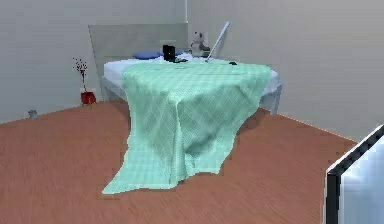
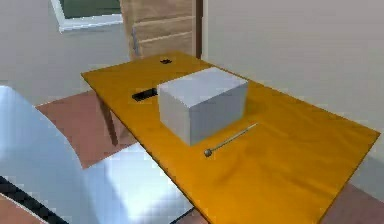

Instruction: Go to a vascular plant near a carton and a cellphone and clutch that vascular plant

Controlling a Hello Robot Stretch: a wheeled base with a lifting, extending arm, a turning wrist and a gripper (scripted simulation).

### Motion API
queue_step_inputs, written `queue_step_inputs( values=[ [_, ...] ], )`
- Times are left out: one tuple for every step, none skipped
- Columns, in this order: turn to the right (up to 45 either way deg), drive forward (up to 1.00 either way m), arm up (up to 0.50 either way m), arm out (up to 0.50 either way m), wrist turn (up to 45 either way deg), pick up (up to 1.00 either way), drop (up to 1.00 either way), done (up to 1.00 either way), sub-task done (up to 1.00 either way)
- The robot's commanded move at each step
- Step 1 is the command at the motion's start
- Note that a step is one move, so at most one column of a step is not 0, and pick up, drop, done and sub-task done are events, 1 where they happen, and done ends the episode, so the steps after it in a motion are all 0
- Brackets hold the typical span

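One skinny dark-twigged plant [image 1: 81, 72] in a small red pot [image 1: 88, 97] is all I can spot. It stands on the floor by the far wall, just beside the white-sheeted bed [image 1: 115, 68] at the forward view's left.

I'd say the task has barely started: the whole drive over plus the grab is left. Can't tell the tool's state from here.

Odd bit: the pale grey box-shaped carton [image 2: 203, 102] and a flat dark phone-looking slab [image 2: 145, 95] sit on the orange wooden surface [image 2: 300, 150] in the arm side view, so I can't say if that's the right plant.

Open brown wood floor [image 1: 60, 160] runs toward the pot. The checked green blanket [image 1: 185, 110] spills off the bed's foot, so I'd hug the forward view's left. A white chair [image 2: 60, 170] sits close by the surface's edge.
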Motion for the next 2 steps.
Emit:
queue_step_inputs(
  values=[
    [0.0,0.75,0.00,0.00,0.0,0.00,0.00,0.00,0.00],
    [45.0,0.00,0.00,0.00,0.0,0.00,0.00,0.00,0.00]
  ],
)
